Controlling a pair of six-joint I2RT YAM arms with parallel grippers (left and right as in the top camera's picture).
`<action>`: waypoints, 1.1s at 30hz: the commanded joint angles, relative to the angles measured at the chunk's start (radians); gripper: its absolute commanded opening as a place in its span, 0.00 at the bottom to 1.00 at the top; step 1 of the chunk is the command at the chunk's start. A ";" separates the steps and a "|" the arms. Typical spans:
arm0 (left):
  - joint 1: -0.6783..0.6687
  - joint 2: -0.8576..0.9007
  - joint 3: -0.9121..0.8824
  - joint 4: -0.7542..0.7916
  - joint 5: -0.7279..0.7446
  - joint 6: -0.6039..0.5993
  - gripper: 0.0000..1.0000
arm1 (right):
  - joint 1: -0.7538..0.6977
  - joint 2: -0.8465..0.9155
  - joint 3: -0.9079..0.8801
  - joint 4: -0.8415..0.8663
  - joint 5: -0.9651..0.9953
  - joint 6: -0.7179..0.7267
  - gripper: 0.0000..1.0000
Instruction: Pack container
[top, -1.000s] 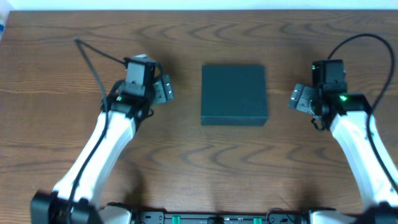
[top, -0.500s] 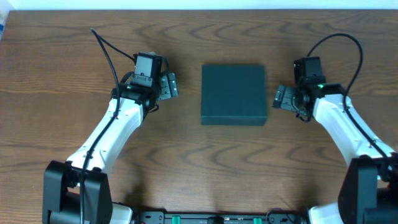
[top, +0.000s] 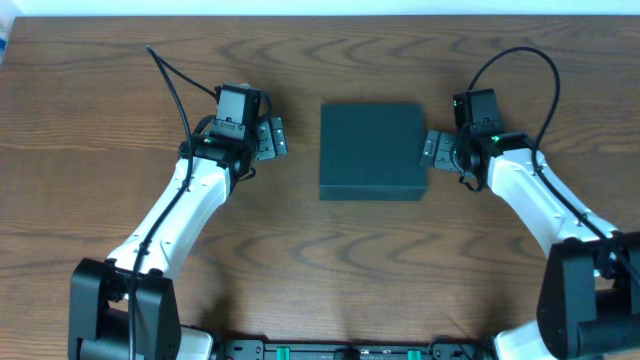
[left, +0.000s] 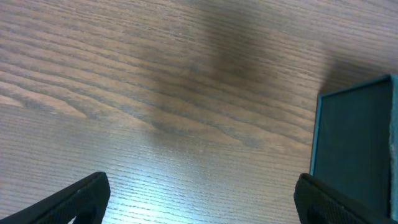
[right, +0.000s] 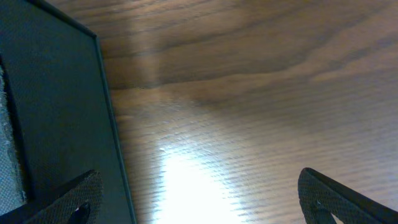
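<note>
The container (top: 372, 150) is a dark teal-green square box, lid shut, in the middle of the wooden table. My left gripper (top: 268, 138) is open and empty a short way left of the box; the left wrist view shows the box's side (left: 354, 149) at the right beyond the open fingers (left: 199, 205). My right gripper (top: 434, 150) is open and empty, right at the box's right edge. In the right wrist view the box wall (right: 56, 118) fills the left side, with one finger over it and the other over bare table (right: 205, 205).
The wooden table (top: 300, 260) runs out on all sides of the box. A black cable (top: 170, 80) loops up from the left arm, another arcs over the right arm (top: 530, 70). The arm bases stand at the front edge.
My right gripper has moved left from well off the box to its right edge; the box has shifted slightly left. My left arm moved up and right earlier, then stayed still.
</note>
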 joint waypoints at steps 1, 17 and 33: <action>0.002 0.013 0.017 -0.003 0.000 0.022 0.96 | 0.040 0.032 0.000 0.018 -0.069 -0.018 0.99; 0.002 0.013 0.017 -0.008 0.000 0.022 0.96 | 0.089 0.053 0.001 0.042 -0.028 -0.014 0.99; -0.026 0.155 -0.025 0.023 0.082 0.021 0.96 | 0.033 0.053 0.001 0.119 -0.028 -0.018 0.99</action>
